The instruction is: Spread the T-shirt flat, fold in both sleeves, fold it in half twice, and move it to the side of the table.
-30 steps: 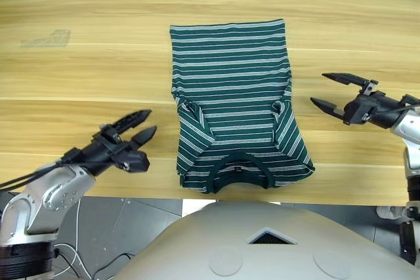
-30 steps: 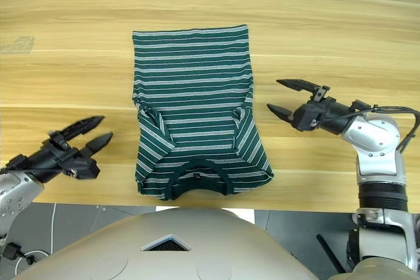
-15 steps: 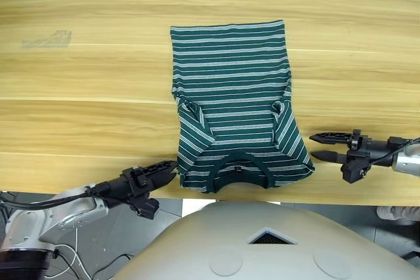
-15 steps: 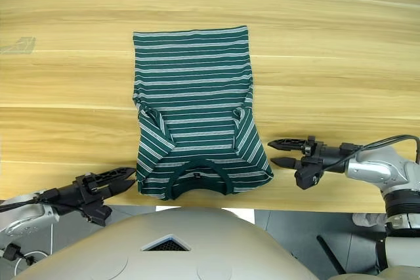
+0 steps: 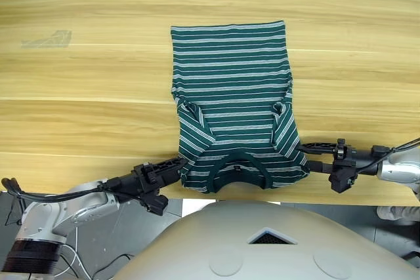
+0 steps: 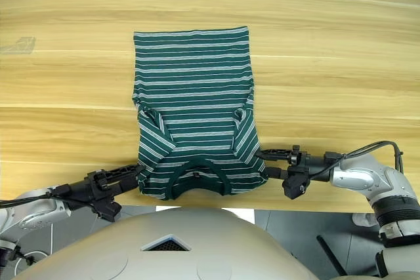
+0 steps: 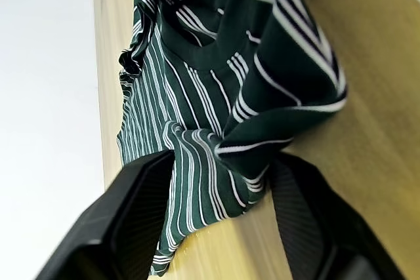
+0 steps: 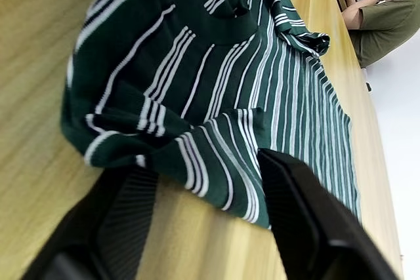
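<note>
Sleeves folded in, first half-fold in hand: both grippers are set at the collar-end corners, not yet gripping.

The left gripper (image 5: 178, 163) lies low at the table's (image 5: 79, 96) near edge, its fingers spread apart with the T-shirt's (image 5: 230, 90) left shoulder corner between them, holding nothing so far. The T-shirt lies flat in the middle of the table, collar toward the robot, hem at the far end, both sleeves turned in over the body. The right gripper (image 5: 303, 155) mirrors the left at the right shoulder corner, likewise parted around the cloth and not pinching it. The next move, as I judge it, calls for both to close on all layers at once, then lift and carry the collar end evenly over to the hem.
</note>
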Tool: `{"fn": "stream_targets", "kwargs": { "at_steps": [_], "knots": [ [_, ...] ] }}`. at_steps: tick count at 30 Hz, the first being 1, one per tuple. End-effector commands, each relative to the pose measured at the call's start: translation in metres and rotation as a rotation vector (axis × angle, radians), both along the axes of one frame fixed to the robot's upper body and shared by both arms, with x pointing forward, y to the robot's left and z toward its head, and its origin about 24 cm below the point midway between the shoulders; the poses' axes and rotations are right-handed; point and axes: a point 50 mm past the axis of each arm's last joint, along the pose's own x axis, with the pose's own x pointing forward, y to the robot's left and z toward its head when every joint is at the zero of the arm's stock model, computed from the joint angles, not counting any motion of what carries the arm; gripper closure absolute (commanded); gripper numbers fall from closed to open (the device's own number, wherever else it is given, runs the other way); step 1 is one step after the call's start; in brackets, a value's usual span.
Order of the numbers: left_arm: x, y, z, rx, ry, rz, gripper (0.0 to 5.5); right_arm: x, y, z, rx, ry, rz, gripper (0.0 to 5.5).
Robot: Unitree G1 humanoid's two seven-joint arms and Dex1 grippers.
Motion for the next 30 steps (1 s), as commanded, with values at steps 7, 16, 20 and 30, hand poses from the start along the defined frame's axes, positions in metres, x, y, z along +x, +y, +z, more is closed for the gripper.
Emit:
{"fn": "stream_targets", "kwargs": {
  "at_steps": [7, 16, 20, 30],
  "knots": [
    [-0.001, 0.004, -0.004, 0.059, 0.024, -0.004, 4.51, -0.011, -0.003, -0.011, -0.1, 0.081, 0.024, 4.74],
    [0.004, 0.022, 0.009, 0.066, 0.162, 0.196, 5.49, -0.013, 0.005, -0.009, -0.048, 0.177, -0.061, 5.5],
    [-0.002, 0.026, 0.018, 0.042, 0.429, 0.331, 5.49, -0.002, 0.016, 0.004, 0.053, 0.302, -0.201, 5.5],
    [-0.008, 0.033, 0.065, -0.141, 0.859, 0.541, 5.49, 0.012, 0.035, 0.071, 0.211, 0.734, -0.337, 5.5]
  ]
}}
